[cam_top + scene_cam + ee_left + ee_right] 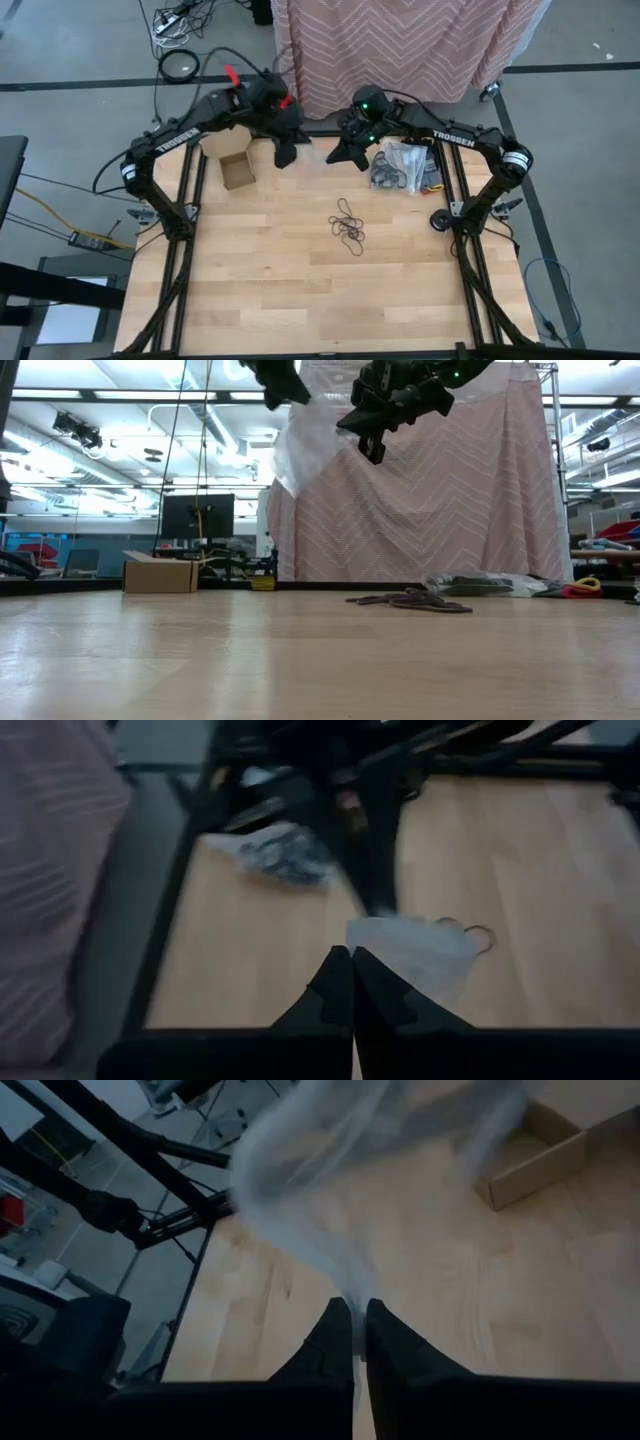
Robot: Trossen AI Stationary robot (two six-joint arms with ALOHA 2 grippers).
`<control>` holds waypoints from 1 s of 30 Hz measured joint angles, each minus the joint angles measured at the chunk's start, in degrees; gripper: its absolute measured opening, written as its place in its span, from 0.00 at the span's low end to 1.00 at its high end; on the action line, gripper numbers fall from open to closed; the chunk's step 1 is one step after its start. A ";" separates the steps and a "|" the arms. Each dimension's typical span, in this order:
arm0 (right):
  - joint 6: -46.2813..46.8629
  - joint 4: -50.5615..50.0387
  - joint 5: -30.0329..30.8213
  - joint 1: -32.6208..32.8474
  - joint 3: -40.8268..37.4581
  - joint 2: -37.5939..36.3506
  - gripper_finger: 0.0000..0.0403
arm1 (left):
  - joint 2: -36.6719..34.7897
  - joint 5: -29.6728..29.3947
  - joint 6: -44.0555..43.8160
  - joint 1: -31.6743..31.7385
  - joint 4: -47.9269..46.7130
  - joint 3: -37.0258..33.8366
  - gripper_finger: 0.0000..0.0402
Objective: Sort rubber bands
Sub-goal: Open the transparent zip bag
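Rubber bands [348,225] loose mid-table, more in bag pile [402,166] far right. We hold clear bag [330,1190] aloft: left gripper [284,152] and right gripper [338,156] both clamped on it. Risk: opposing pull tears film, remaining bands scatter off far edge.

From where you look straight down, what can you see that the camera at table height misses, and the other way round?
Only the overhead view shows the floor around the table, the cables on it, and how the loose rubber bands sprawl in open loops.

Only the table-height view shows the room behind: ceiling lights and a monitor.

Both show the cardboard box, the rubber bands, the clear bags, the pink cloth, and the left tool and right tool raised above the wood.
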 joint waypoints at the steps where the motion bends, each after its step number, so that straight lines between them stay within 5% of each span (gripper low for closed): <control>1: 0.03 0.19 0.03 -0.02 0.02 0.00 0.00 | 0.20 0.98 -0.36 -0.03 1.17 -1.01 0.00; 4: 0.33 0.00 -0.09 -0.02 0.04 0.00 0.00 | 1.37 1.23 -1.36 -0.35 2.12 -3.23 0.00; 9: 0.18 -4.08 0.59 0.20 0.12 0.00 0.00 | 1.91 -7.41 -1.44 -0.60 0.66 -4.63 0.00; 14: -3.32 -11.35 11.27 0.37 0.13 -0.02 0.00 | 0.77 -5.05 -0.68 0.59 -0.41 -2.84 0.00; 21: -5.88 -9.02 29.54 0.57 0.24 -1.54 0.00 | 1.08 -4.16 0.27 0.24 -3.89 -4.72 0.00; 30: -8.24 -4.88 40.79 2.42 0.24 -2.05 0.00 | 1.08 -23.18 -1.38 -0.29 5.94 -6.49 0.00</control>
